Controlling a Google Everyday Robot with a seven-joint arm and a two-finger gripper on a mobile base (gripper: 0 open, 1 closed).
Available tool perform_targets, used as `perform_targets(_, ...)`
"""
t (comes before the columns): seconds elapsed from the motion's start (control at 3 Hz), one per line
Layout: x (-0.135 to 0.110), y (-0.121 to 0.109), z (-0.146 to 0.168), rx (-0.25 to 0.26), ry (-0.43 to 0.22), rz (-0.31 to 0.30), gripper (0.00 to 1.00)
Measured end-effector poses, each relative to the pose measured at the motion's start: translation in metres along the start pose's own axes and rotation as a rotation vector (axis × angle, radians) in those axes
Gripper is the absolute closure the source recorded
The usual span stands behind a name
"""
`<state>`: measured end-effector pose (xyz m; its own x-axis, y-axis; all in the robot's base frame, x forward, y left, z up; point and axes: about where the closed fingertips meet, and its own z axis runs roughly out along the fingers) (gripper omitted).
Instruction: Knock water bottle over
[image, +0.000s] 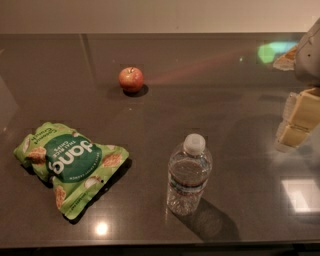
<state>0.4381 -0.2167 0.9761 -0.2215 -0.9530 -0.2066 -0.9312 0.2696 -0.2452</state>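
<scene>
- water bottle (188, 175) is standing upright near the front of the table (225, 75), so nothing's getting tipped yet
- gripper (287, 124) is hovering well off to its right, probably lining up a sideways shove; it's wide open

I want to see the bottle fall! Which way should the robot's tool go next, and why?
Probably sideways and down toward the water bottle. The tool hangs at the right edge of the view, apart from the water bottle, which stands upright on the table.
</scene>
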Motion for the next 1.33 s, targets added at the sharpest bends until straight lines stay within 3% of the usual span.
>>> perform_targets(0.67, -0.003, 0.001, 0.0, -0.003, -0.015, -0.012, 0.0)
perform_targets(1.33, -0.022, 0.031, 0.024, -0.117, -0.132, -0.088, 0.0)
